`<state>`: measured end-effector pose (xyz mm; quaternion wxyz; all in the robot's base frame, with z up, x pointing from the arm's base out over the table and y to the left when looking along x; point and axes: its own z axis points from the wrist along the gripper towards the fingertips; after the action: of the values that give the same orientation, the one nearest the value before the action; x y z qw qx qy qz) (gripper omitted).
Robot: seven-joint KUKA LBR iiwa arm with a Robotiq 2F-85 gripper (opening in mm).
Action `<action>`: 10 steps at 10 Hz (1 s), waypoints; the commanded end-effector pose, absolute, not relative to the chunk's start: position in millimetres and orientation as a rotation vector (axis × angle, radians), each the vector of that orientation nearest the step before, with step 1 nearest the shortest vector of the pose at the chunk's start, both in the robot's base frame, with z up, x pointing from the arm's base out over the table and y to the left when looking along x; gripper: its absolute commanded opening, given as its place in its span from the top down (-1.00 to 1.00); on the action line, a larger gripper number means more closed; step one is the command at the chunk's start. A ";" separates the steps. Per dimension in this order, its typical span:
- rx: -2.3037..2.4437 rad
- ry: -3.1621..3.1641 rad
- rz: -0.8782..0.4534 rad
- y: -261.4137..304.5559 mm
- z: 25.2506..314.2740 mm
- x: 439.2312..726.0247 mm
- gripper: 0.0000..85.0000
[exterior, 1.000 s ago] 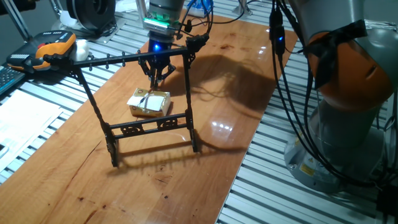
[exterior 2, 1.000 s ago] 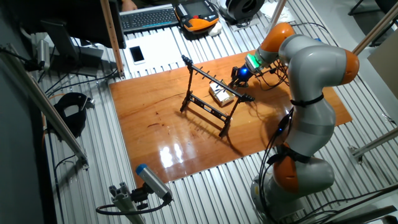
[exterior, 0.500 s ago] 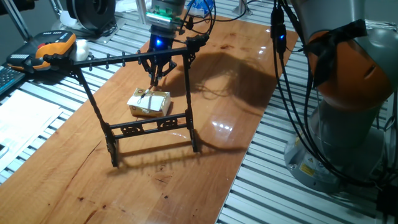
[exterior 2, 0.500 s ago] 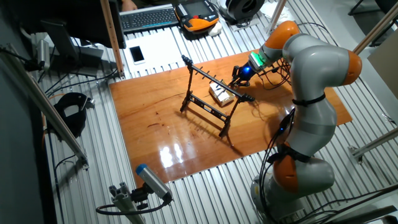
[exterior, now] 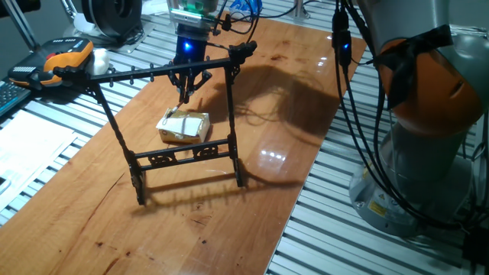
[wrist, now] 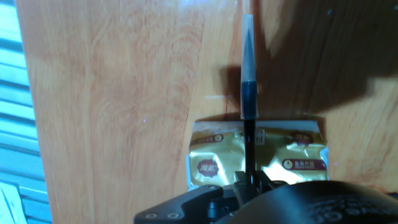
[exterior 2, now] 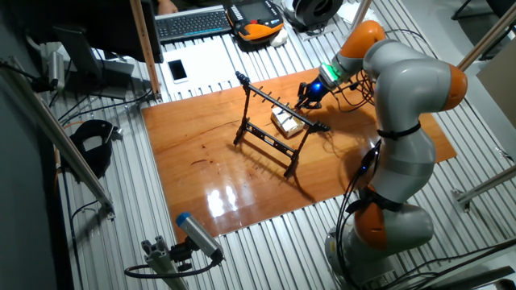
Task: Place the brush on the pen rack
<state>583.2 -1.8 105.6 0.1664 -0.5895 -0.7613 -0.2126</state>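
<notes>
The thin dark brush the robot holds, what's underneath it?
Below the thin dark brush lies a small gold-wrapped block on the wooden table. The fingers and hand cover the block's near edge.

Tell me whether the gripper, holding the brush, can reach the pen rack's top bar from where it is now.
Probably yes. The gripper holds the brush just behind the pen rack, well below the height of the top bar, above the yellowish block; nothing stands between.

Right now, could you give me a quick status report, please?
Hand shut on brush, above the yellowish block. Brush not on pen rack yet. Top bar close by, higher than fingers.
</notes>
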 end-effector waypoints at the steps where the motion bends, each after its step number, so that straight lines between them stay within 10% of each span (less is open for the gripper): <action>1: -1.670 -2.155 -0.611 -1.9 105.7 582.8 1.00; 10: -1.668 -2.102 -0.596 16.2 129.0 576.0 1.00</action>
<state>575.9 16.2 129.1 0.1955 -0.5953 -0.7498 -0.2126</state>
